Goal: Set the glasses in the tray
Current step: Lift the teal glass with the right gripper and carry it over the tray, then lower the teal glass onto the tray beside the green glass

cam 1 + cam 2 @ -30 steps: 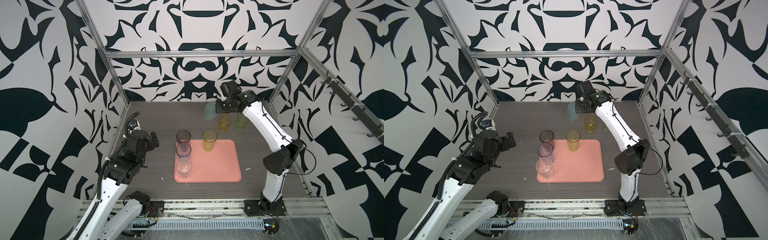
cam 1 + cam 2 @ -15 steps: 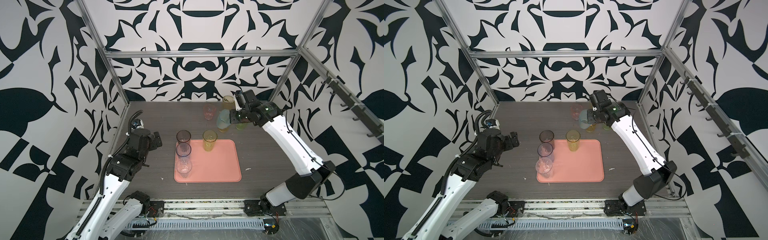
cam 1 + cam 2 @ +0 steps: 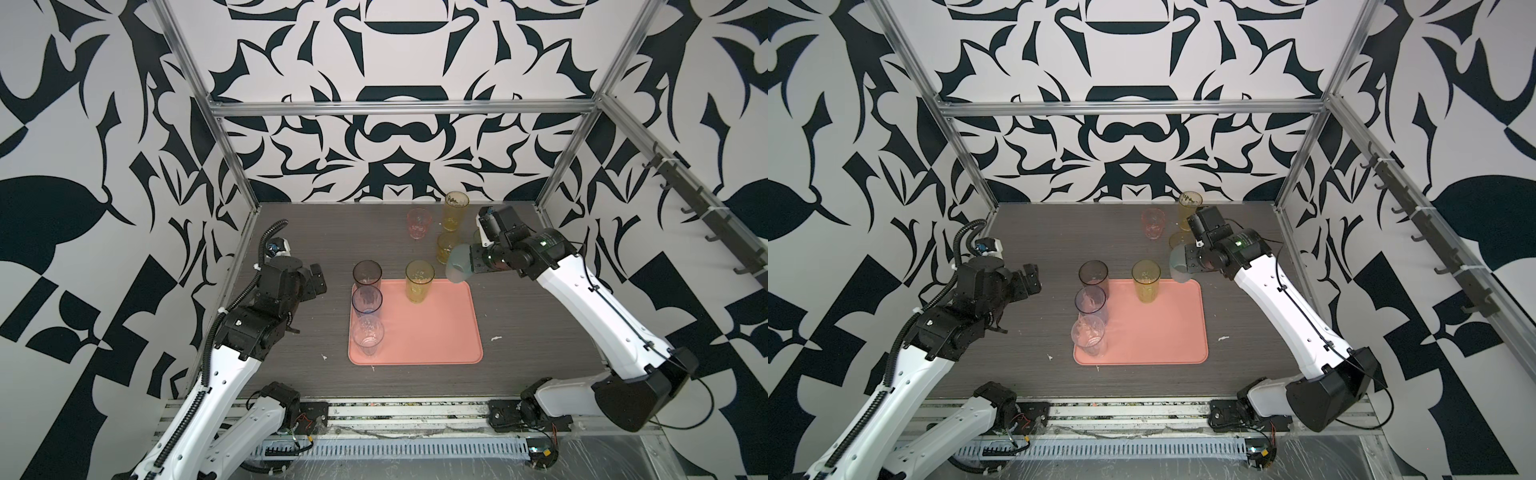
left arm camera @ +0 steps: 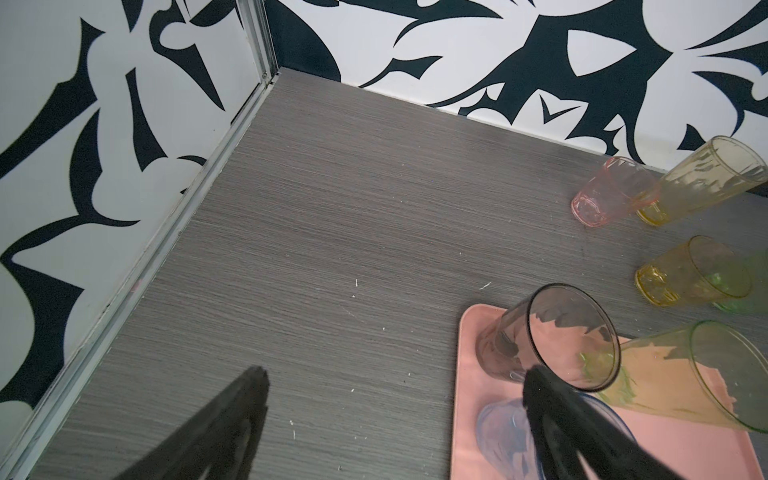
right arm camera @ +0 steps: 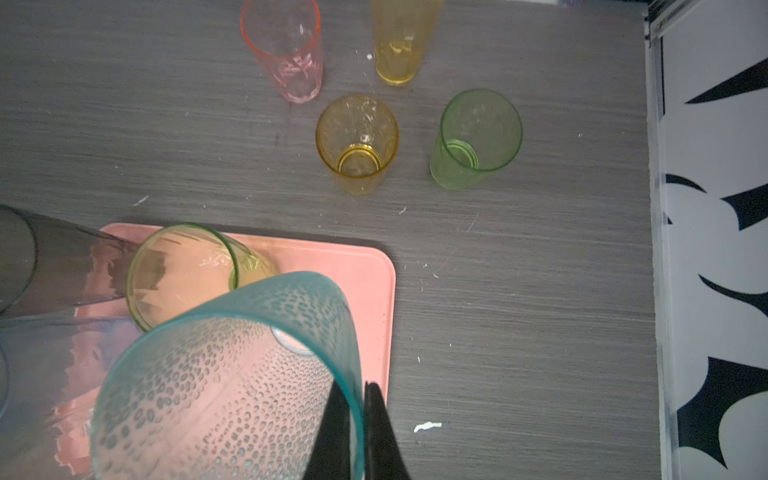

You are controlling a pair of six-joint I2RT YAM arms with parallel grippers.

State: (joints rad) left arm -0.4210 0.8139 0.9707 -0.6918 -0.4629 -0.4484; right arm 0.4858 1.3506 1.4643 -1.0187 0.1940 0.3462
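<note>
Surface (image 3: 291, 232) carrying tray (image 3: 436, 332). Left end effector (image 4: 395, 371) hovering left of tray, jaws standing wide, empty. Right end effector (image 5: 356, 386) pinching rim of teal glass (image 5: 232, 374), tilted over tray's far right corner. Standing on tray: grey glass (image 3: 367, 274), blue glass (image 3: 367, 300), clear glass (image 3: 368, 336), yellow-green glass (image 3: 419, 281). Beyond tray's far edge: tall amber glass (image 3: 455, 210), pink glass (image 3: 417, 223), short amber glass (image 3: 446, 249), green glass (image 5: 476, 139).

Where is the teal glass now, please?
In both top views the teal glass hangs in the right gripper over the far right corner of the tray, near the yellow glass.
</note>
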